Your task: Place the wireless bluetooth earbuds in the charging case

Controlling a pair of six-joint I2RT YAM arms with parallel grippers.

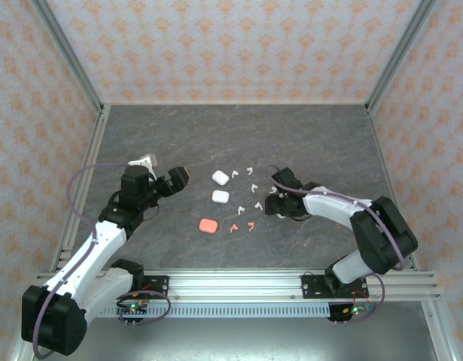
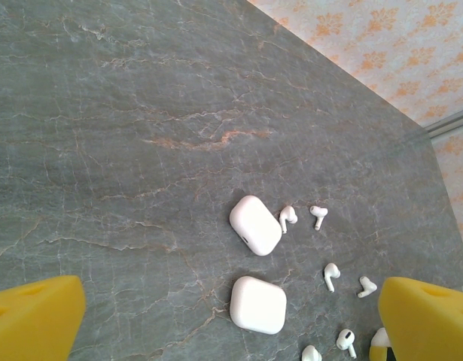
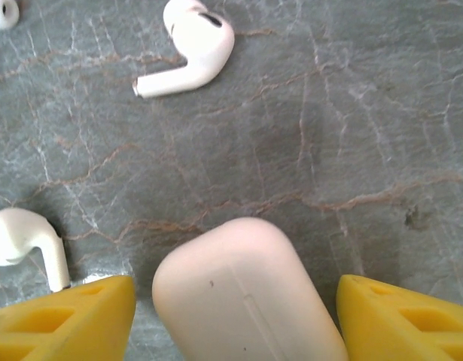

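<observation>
Right wrist, right gripper [image 3: 235, 320]: we see its yellow fingers [image 3: 62, 316] standing apart, low over the table, one on each side of a pale charging case [image 3: 246, 293].
Grip: a strip of table shows between the case and the finger at picture left. On the other side we cannot tell whether finger and case touch.
Pale charging case: closed and lying flat on the grey marbled table [image 3: 367, 113].
Nearest earbuds: a near white earbud [image 3: 28, 241] lies just beside the picture-left finger. A far white earbud [image 3: 190, 45] lies beyond the case, apart from it.
Top external, right arm: we find its gripper at the right edge of the scatter of earbuds, right of the table's middle.
Wireless bluetooth earbuds: several white earbuds [image 1: 253, 186] lie loose between that gripper and the other cases. Two coral earbuds [image 1: 233, 227] lie side by side nearer the arm bases. All of them are on the table, outside the cases.
Other cases: two white charging cases [image 1: 220, 177] sit closed, one behind the other, near the table's middle. A coral charging case [image 1: 209, 226] lies just left of the coral earbuds.
Left gripper [image 1: 175, 179]: it hangs left of the white cases, apart from them. In the left wrist view we see the left fingers [image 2: 31, 316] spread wide above the table, clasping nothing.
</observation>
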